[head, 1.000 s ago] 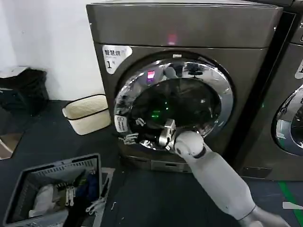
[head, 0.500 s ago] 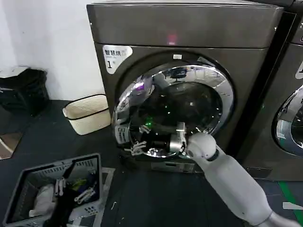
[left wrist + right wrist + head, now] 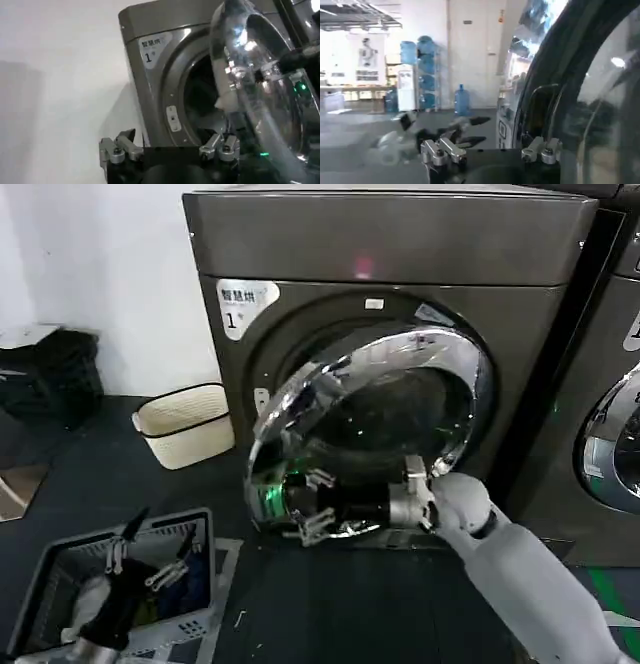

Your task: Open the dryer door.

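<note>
chrome catches the light all round the large round porthole door (image 3: pixel 365 429) of the big boxy dark grey-bronze dryer (image 3: pixel 390 254), a wide shiny ring about dark tinted glass. the door stands partly open, its latch edge swung out from the dryer's front while the hinge edge, toward the second dark machine (image 3: pixel 620 424), stays close in; the dark round opening (image 3: pixel 300 349) shows behind it, just below the white corner sticker marked "1" (image 3: pixel 243 304). a small pink light (image 3: pixel 363 266) glows on the panel above the door.

my right gripper (image 3: pixel 308 509) is at the door's lower rim, on the side away from the second machine, my white arm reaching in from below the dryer. its fingers are spread a little and lie against the chrome, but i cannot tell whether they have hold of the rim. in my right wrist view the fingertips (image 3: pixel 440 150) sit against the door's dark curved edge (image 3: pixel 555 75).

my left gripper (image 3: pixel 150 556) is well apart from the dryer, low and out in front, over the grey plastic basket (image 3: pixel 60 569) of laundry on the dark floor. its fingers (image 3: pixel 116 149) are apart and hold nothing. a cream oval basket (image 3: pixel 185 424) stands against the white wall just beside the dryer.
</note>
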